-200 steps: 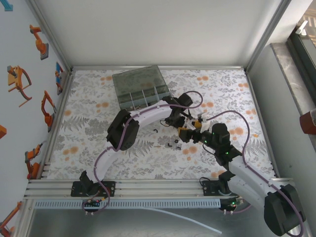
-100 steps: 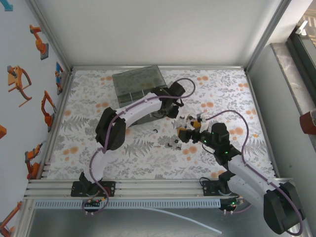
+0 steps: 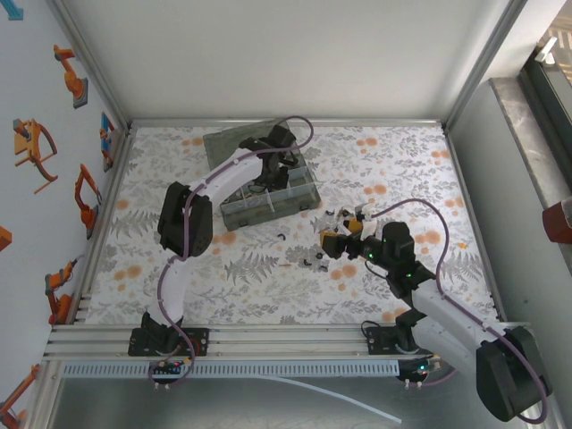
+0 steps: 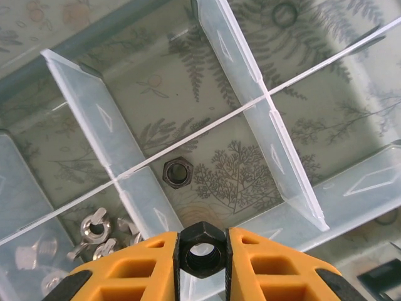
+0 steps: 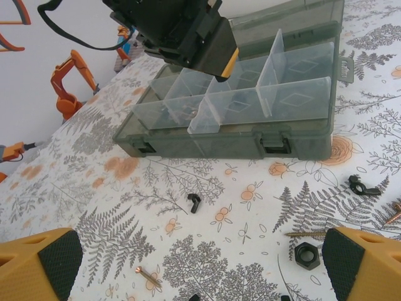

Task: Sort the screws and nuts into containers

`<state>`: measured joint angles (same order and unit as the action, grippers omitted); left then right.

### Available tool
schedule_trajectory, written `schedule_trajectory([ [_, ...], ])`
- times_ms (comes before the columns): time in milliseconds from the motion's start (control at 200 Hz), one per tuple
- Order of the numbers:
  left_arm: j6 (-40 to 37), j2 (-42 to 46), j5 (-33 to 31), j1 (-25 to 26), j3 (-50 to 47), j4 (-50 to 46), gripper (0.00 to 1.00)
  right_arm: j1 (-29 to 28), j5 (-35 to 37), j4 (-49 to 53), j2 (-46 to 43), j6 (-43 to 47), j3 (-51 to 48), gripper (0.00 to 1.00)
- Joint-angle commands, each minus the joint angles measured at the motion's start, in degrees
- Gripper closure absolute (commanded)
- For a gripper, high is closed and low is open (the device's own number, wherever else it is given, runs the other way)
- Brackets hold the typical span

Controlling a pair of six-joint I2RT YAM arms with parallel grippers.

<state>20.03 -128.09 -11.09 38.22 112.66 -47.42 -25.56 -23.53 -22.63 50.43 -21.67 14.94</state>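
Note:
My left gripper (image 4: 202, 252) is shut on a black hex nut (image 4: 201, 257) and hovers over the smoky-grey organiser box (image 3: 268, 213). In the compartment straight below lies one dark hex nut (image 4: 176, 173). The compartment to its left holds silver wing nuts (image 4: 100, 229). My right gripper (image 5: 200, 269) stands open well above the table with nothing between its fingers. Loose around it lie a black hex nut (image 5: 307, 255), a long brass screw (image 5: 305, 234), a small copper screw (image 5: 149, 276), a black wing nut (image 5: 364, 186) and a small black piece (image 5: 195, 202).
The box's lid (image 3: 246, 137) lies open toward the back wall. Thin clear dividers (image 4: 263, 100) split the box into compartments. The box's latched front wall (image 5: 238, 144) faces my right gripper. The loose fasteners (image 3: 313, 259) sit mid-table, right of centre.
My left arm has swung back and to the left, from the loose pile to above the box, with the black nut in its jaws. The right arm has stayed put.

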Motion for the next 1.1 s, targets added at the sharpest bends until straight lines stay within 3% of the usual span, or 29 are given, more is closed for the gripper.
schedule_trajectory([
  [0, -1.1, -1.3, 0.2, 0.0, 2.1, 0.1, 0.81, 0.3, -0.6, -2.3, 0.6, 0.0, -0.3, 0.00],
  [516, -1.5, -1.2, 0.7, 0.8, 1.9, 0.2, 0.73, 0.3, -0.6, -2.5, 0.5, -0.1, -0.3, 0.00],
  [811, -2.5, 4.9, 3.1, 8.2, -2.8, 2.5, 0.69, 0.3, 1.3, 0.9, -2.7, 1.1, -0.3, 0.00],
  [1097, 5.5, 3.5, 19.0, 14.6, -5.6, 2.2, 0.66, 0.3, 5.2, 15.3, -9.0, 1.9, 1.2, 0.00],
])
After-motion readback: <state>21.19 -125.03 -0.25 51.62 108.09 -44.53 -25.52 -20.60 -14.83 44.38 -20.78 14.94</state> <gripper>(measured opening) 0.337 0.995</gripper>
